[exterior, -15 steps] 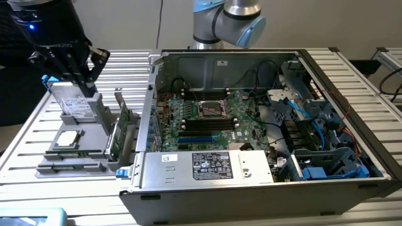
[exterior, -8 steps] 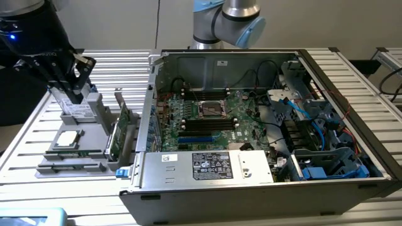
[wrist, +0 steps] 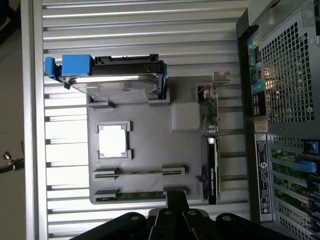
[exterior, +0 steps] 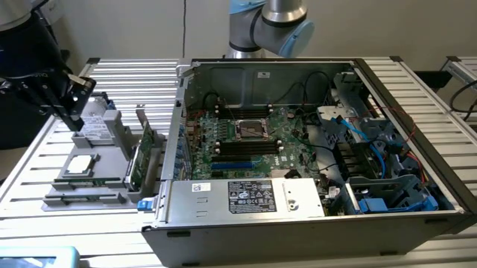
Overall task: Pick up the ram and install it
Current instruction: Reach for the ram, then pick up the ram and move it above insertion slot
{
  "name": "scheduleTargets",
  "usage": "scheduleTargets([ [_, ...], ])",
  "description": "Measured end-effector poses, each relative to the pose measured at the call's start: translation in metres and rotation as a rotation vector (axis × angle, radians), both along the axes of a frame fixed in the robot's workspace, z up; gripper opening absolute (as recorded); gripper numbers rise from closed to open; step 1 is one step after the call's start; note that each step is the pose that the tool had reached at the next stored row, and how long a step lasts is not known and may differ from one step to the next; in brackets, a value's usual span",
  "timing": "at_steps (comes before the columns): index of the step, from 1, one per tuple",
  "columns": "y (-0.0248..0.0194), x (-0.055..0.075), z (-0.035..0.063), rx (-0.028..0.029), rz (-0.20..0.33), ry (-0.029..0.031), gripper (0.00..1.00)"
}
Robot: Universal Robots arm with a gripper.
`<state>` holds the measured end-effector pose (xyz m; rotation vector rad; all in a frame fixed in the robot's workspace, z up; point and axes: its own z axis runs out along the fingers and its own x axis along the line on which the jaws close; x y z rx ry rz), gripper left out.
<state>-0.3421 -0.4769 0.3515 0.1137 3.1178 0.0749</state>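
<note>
The ram (wrist: 131, 196) is a slim green stick lying in a slot at one edge of the grey parts holder (wrist: 150, 150). My gripper (wrist: 175, 201) is shut with nothing between its fingers. In the wrist view its dark fingertips sit beside one end of the ram. In the exterior view the gripper (exterior: 77, 126) hangs above the holder (exterior: 111, 146) at the exterior view's left, over its far part. To the right stands the open computer case (exterior: 313, 223), with the motherboard (exterior: 253, 142) and its black memory slots exposed.
The holder also carries a hard drive with a blue bracket (wrist: 120, 82), a square processor (wrist: 114, 140) and a broader green expansion card (wrist: 212, 145) standing on edge next to the case. Everything rests on a slatted metal table (exterior: 142, 72). The arm's base (exterior: 268, 28) rises behind the case.
</note>
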Motion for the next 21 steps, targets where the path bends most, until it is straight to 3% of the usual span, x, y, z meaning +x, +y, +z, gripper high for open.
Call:
scheduleTargets([
  [6,-0.0004,-0.009,-0.0036,0.0000,0.000,0.0027,0.11],
  [21,0.0008,-0.014,-0.0036,0.0000,0.017,0.0027,0.11],
])
